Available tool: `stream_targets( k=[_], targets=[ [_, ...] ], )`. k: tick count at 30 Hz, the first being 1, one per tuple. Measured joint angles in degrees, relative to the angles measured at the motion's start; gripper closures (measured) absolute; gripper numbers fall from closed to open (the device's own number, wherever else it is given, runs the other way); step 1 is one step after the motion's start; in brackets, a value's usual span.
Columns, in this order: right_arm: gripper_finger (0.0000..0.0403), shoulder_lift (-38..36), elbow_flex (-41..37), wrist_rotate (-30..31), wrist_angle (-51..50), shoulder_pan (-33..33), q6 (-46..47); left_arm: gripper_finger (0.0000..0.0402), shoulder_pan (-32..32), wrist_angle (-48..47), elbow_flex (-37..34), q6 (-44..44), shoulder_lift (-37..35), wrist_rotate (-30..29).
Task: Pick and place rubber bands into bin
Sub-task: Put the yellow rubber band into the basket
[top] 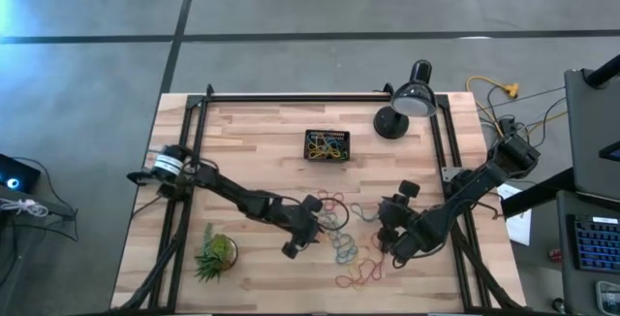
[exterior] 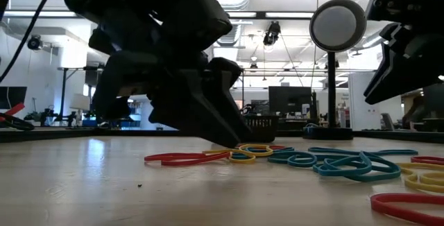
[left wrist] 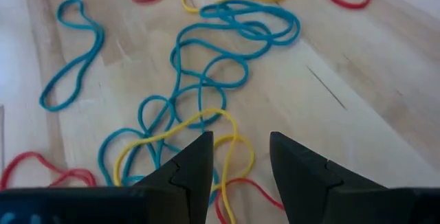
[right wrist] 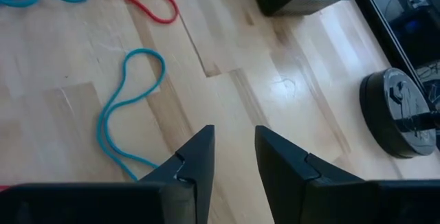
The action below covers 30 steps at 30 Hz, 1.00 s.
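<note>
While over rubber bands (left wrist: 206, 80), left gripper (left wrist: 237, 157) fingers apart w/ yellow band between; right gripper (right wrist: 234, 148) fingers narrow, empty.

Wooden table (top: 252, 132), loose rubber bands (top: 344, 243), black bin (top: 327, 146), lamp (top: 405, 108), small plant (top: 216, 254)

1. Table (top: 262, 142): pale wood planks, smooth, slight sheen.
2. Rubber bands (left wrist: 206, 80): thin matt rubber, assorted colours.
3. Bin (top: 327, 145): black plastic, ribbed walls.
4. Lamp (top: 407, 108): glossy black shade & base.
</note>
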Motion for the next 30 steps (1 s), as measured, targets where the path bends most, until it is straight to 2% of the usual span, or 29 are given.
stream_targets(
  k=[19,25,30],
  targets=[
    [0.0323,0.00,-0.02,0.03,0.43,-0.04,0.01,0.0274,2.19,0.44,-0.96,-4.71,0.72,1.96],
    [0.0326,0.02,-0.02,0.01,0.71,-0.04,0.01,0.0274,2.93,1.70,0.44,-6.32,3.87,4.73],
    [0.0324,0.07,-0.09,-0.02,0.78,-0.04,-0.04,0.0298,3.36,1.38,0.85,-6.43,4.13,5.57]
  ],
)
